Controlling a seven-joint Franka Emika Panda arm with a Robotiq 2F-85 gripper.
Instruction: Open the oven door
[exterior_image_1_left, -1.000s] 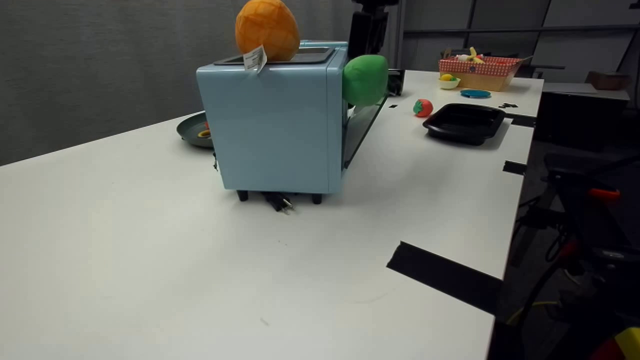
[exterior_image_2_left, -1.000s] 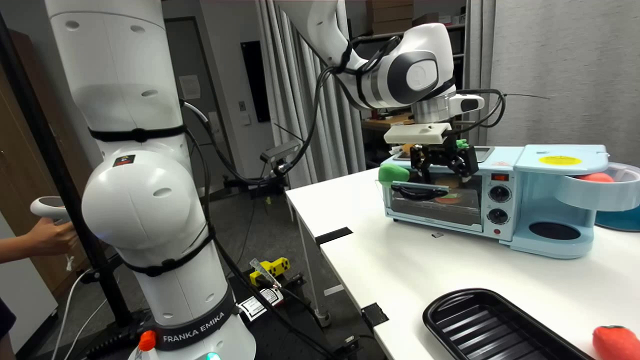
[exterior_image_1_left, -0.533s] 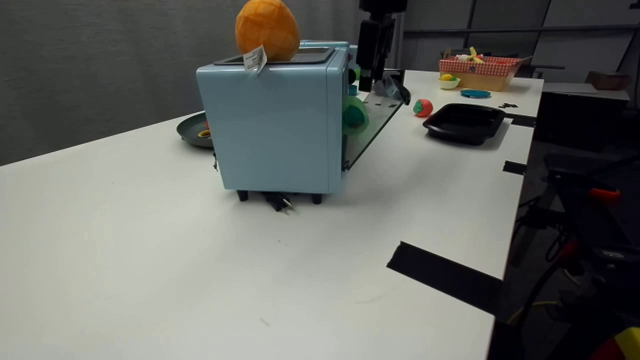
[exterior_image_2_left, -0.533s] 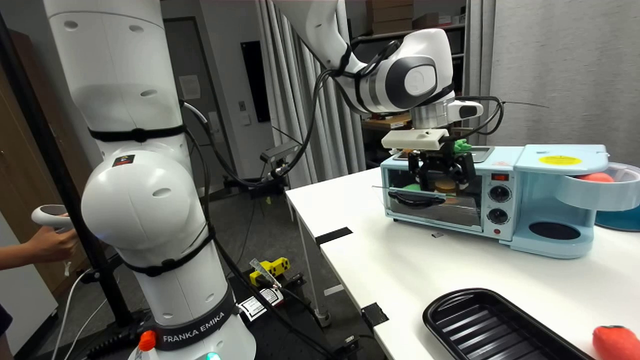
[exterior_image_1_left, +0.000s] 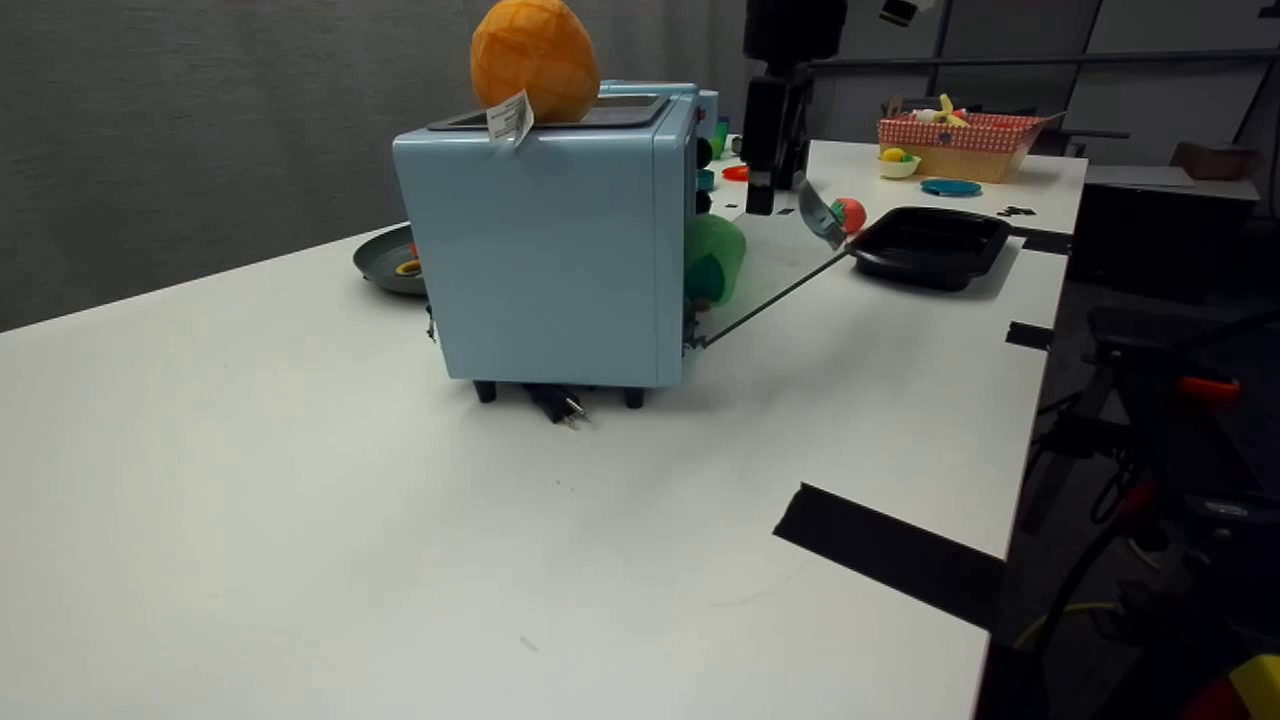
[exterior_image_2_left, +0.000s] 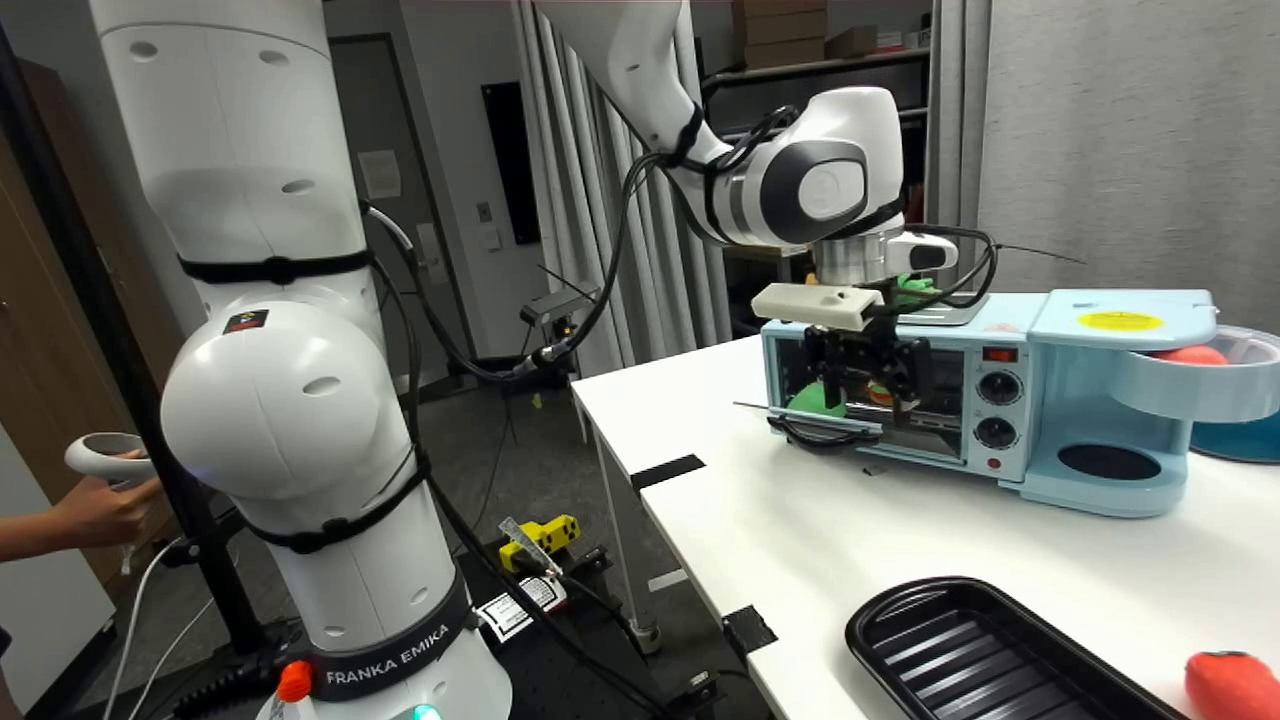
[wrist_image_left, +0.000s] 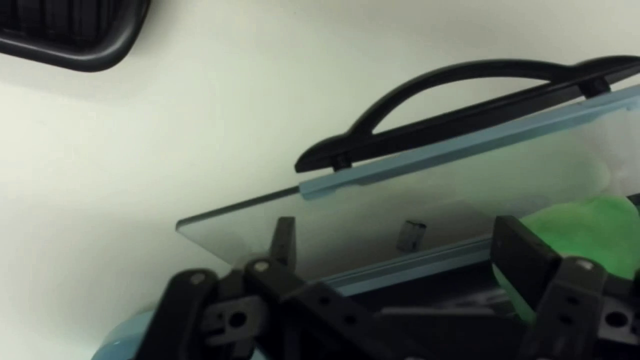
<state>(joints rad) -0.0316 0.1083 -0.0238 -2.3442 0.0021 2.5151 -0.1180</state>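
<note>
The light blue oven stands on the table; it also shows in an exterior view. Its oven door is a glass panel, tilted outward and down, partly open. In the wrist view the door has a light blue top strip and a black curved handle. My gripper is open and empty, its fingers spread over the glass's inner side. In both exterior views the gripper points down in front of the oven opening. Whether it touches the door, I cannot tell.
A green soft toy lies at the oven opening, beside one finger. An orange plush sits on the oven. A black pan and a red strawberry lie in front. A basket stands farther along the table.
The oven door has swung farther down and outward. My gripper has moved down and away from the oven front. The green toy has dropped from above the door to behind it.
</note>
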